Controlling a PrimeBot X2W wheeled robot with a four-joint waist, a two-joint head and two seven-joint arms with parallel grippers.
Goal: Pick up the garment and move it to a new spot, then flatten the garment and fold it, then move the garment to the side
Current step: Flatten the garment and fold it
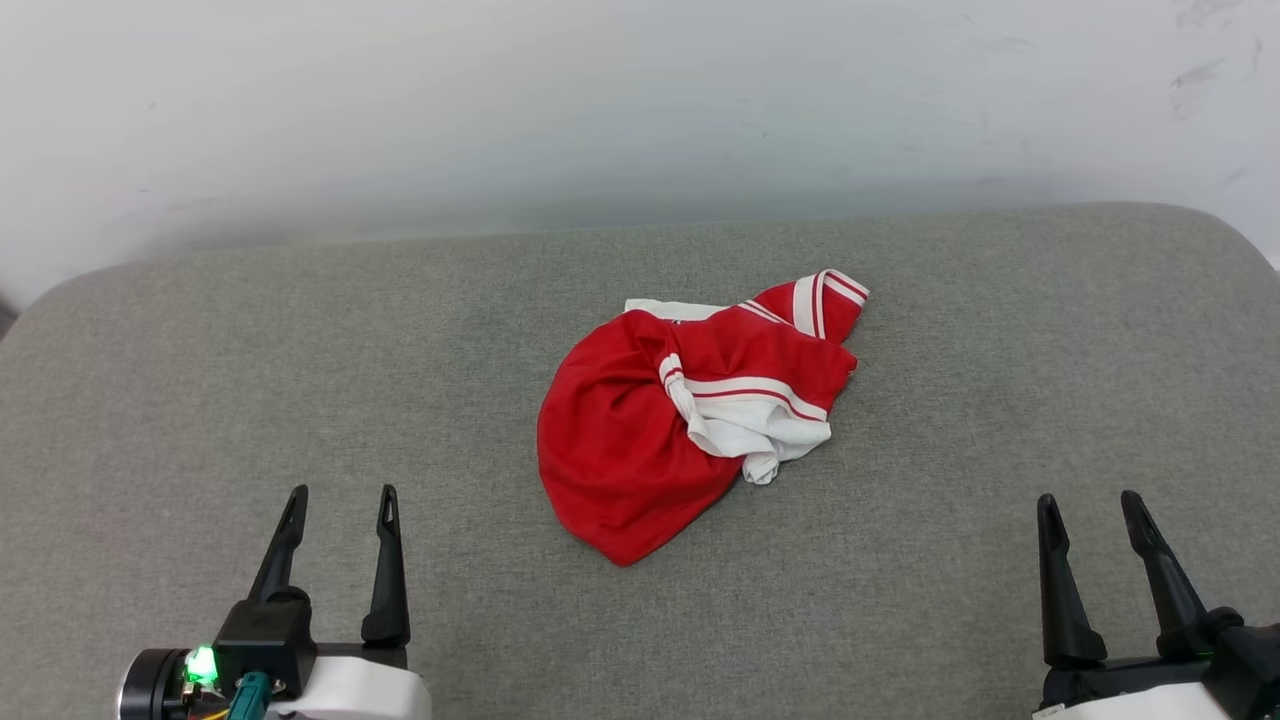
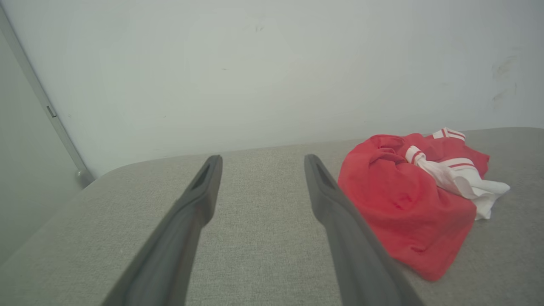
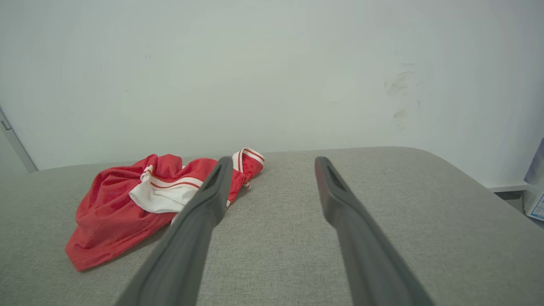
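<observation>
One garment (image 1: 640,440), soft red jersey with white striped-trim sleeves, lies crumpled in a rounded heap mid-surface on the grey woven-fabric cushion (image 1: 200,380), well apart from the left gripper (image 1: 342,500) and right gripper (image 1: 1090,508), both spread wide and empty.

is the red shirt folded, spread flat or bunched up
Bunched up. The garment lies in a crumpled heap on the grey cushion, with a white sleeve twisted across the red body and no neat fold edges.
</observation>
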